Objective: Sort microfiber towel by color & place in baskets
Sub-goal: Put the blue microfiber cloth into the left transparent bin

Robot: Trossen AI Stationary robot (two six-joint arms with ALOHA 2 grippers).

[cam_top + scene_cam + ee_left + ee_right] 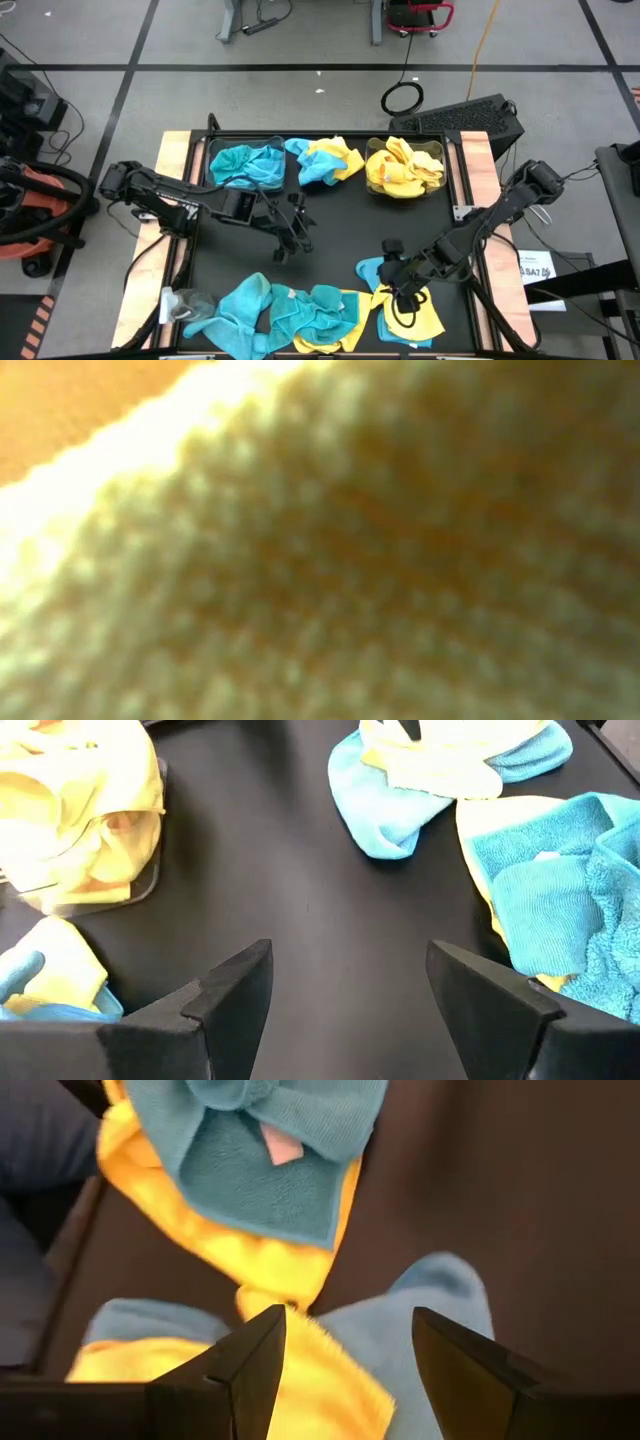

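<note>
While both arms reach in over the black bench (330,225), the towels lie sorted only in part. Taking the heap of towels (300,315) along the bench's near edge as the landmark: the left pincer (290,235) hangs above the bare bench just beyond the heap's left half, its fingers (225,995) apart and holding nothing. Well beyond the heap, along the far edge, the left basket (245,165) holds teal towels. Just to its right a teal and yellow pair (325,160) lies loose on the bench between the baskets, and further right the other basket (405,165) is full of yellow towels. The heap itself is mostly teal on its left and middle, turning to a yellow towel (415,315) at its right end, with a teal towel (372,270) lying beside it. The right pincer (405,290) is low over that right end, its fingers (250,1365) apart above yellow and teal cloth, gripping nothing. The low camera is blocked by pale yellow cloth (320,560).
</note>
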